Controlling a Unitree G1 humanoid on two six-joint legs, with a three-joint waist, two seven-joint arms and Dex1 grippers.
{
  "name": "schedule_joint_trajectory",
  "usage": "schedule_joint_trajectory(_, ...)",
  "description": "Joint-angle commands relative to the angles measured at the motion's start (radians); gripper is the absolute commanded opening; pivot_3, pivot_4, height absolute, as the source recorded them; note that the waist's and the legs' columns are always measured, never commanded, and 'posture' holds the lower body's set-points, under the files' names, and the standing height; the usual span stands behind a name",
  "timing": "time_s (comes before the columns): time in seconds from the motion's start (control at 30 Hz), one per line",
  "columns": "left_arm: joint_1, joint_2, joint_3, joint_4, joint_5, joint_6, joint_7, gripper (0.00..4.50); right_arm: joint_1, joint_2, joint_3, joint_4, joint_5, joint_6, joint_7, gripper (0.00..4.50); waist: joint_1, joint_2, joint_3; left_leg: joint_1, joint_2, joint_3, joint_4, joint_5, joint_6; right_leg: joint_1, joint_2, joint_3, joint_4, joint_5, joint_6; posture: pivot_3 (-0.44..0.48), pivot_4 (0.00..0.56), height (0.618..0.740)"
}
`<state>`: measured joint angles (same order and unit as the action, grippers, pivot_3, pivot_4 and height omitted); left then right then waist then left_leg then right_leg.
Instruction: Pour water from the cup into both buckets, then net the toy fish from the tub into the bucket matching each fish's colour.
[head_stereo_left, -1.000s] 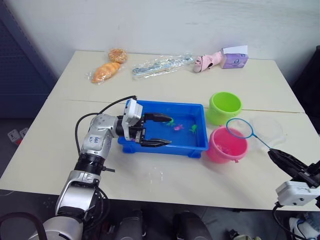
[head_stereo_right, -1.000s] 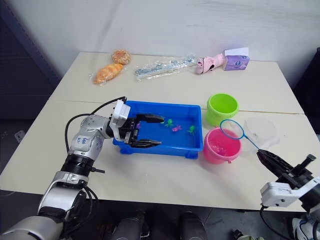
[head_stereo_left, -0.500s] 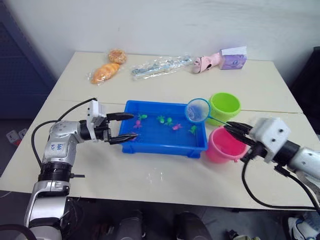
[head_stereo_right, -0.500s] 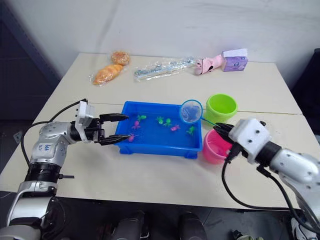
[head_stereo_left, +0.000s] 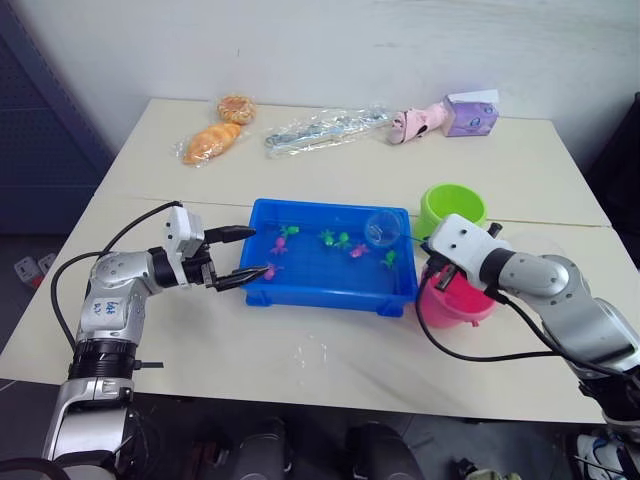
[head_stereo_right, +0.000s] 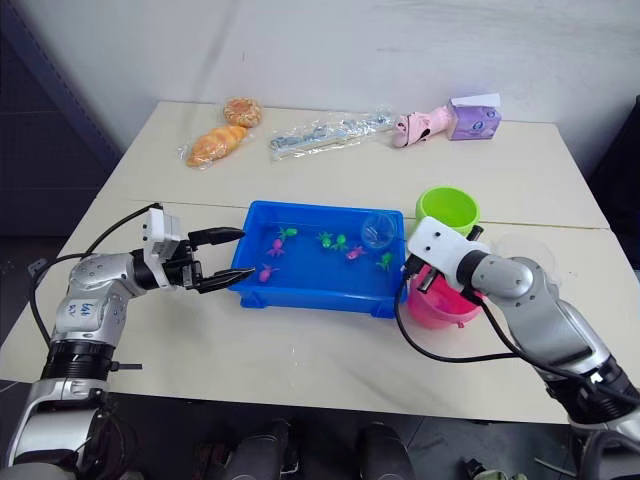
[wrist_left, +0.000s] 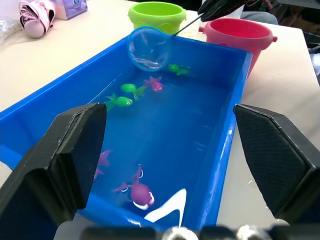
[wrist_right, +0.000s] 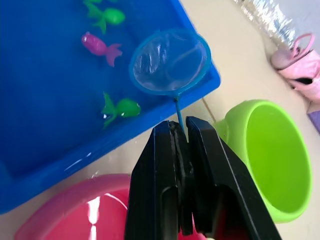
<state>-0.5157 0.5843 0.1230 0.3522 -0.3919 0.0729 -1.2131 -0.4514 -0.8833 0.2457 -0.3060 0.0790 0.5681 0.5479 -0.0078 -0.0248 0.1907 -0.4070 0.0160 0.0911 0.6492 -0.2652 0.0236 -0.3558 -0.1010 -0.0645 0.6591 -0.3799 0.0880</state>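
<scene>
Left eye view: the blue tub (head_stereo_left: 300, 288) sits mid-tabletop (head_stereo_left: 300, 360) with both hands working at its ends.
Left hand (head_stereo_left: 243, 252): fingers spread wide, poking over the tub's near-left corner, gripping nothing.
Right hand (wrist_right: 181, 131): clamped on the net's thin handle, with the hoop of the net (head_stereo_left: 382, 229) held just ahead of it over the tub's far-right corner.
Fish: green and pink toy fish (wrist_left: 122, 101) float in the tub between the two hands; one green one (wrist_right: 120, 108) is right under the net's rim.
Buckets: the pink bucket (head_stereo_left: 462, 305) is directly under the right wrist and partly covered by it; the green bucket (head_stereo_left: 455, 205) is just beyond that hand.
Cup: the clear cup (head_stereo_right: 525, 252) sits behind the right forearm, see-through and hard to make out.
Back of tabletop: bagged bread (head_stereo_left: 212, 143), a clear wrapper (head_stereo_left: 325, 128), a pink toy (head_stereo_left: 418, 122), a purple box (head_stereo_left: 470, 112), all well away from both hands.
Hard to tell: whether the mesh touches the water.
</scene>
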Motion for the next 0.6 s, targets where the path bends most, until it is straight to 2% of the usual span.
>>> schedule_joint_trajectory(0.03, 0.001, 0.012, 0.020, -0.033, -0.016, -0.019, 0.000, 4.36, -0.046, 0.022, 0.017, 0.006, -0.042, 0.055, 0.032, 0.00, 0.000, 0.000, 0.000, 0.000, 0.000, 0.000, 0.000, 0.000, 0.000, 0.000, 0.000, 0.000, 0.000, 0.000, 0.000, 0.000, 0.150, 0.740)
schedule_joint_trajectory(0.3, -0.001, 0.017, 0.014, -0.030, -0.013, -0.031, -0.007, 4.36, -0.094, 0.066, 0.045, -0.020, -0.043, 0.164, 0.117, 0.00, -0.001, 0.000, 0.000, 0.000, 0.000, 0.000, 0.000, 0.000, 0.000, 0.000, 0.000, 0.000, 0.000, 0.000, 0.000, 0.000, 0.150, 0.740)
schedule_joint_trajectory(0.6, -0.009, 0.007, 0.003, -0.040, -0.009, -0.027, 0.005, 4.36, -0.104, 0.159, -0.033, -0.057, 0.042, 0.279, 0.135, 0.00, -0.010, 0.000, 0.000, 0.000, 0.000, 0.000, -0.001, 0.000, 0.000, -0.001, 0.000, 0.000, 0.001, 0.000, 0.000, 0.000, 0.150, 0.740)
